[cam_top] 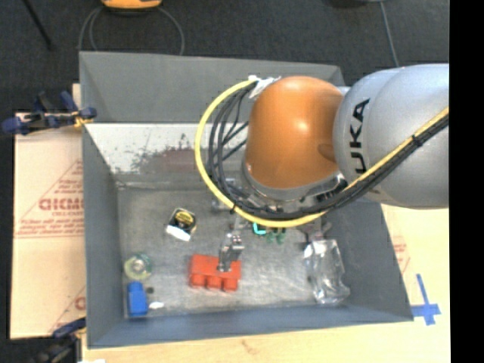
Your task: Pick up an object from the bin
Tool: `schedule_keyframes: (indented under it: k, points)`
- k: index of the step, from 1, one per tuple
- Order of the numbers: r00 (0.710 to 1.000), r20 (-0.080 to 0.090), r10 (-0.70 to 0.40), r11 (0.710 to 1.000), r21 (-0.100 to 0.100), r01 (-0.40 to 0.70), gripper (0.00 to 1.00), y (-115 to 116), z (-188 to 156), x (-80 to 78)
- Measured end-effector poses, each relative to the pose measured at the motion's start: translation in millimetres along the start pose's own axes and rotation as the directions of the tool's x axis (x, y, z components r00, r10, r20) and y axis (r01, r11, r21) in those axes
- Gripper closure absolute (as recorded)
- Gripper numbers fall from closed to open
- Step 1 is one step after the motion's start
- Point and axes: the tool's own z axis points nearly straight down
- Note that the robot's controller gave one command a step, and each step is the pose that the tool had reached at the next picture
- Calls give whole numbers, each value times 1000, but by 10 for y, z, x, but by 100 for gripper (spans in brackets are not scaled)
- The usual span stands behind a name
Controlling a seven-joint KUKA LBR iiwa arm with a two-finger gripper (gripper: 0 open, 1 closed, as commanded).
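In the lower middle of the frame, the gripper hangs down from the orange-covered wrist, its tip at the top edge of a red toy brick on the floor of the grey bin. Whether it is spread or pressed together cannot be told, and nothing can be seen pinched in it.

The tip meets the brick near its upper right corner rather than its middle. A close there would likely catch only a corner, so the brick might swivel out or skid across the metal floor. If the gripper pushed further down it could press the brick against the floor.

The bin holds a few things, well apart. A small yellow, black and white piece lies up and left of the brick. A clear round thing and a blue block sit in the lower left corner. A crumpled clear plastic bag lies at the right. A small green thing lies just under the wrist.
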Motion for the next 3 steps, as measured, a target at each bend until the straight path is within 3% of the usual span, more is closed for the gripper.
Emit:
schedule_keyframes:
  k: [1, 2, 3]
  points:
    - [994, 2, -106, 994, 2, 106, 0, -379, 1558, 23]
    - [995, 8, -104, 995, 0, 104, 100, -365, 1522, 8]
    - [999, 16, -37, 999, -1, 37, 100, -401, -152, -66]
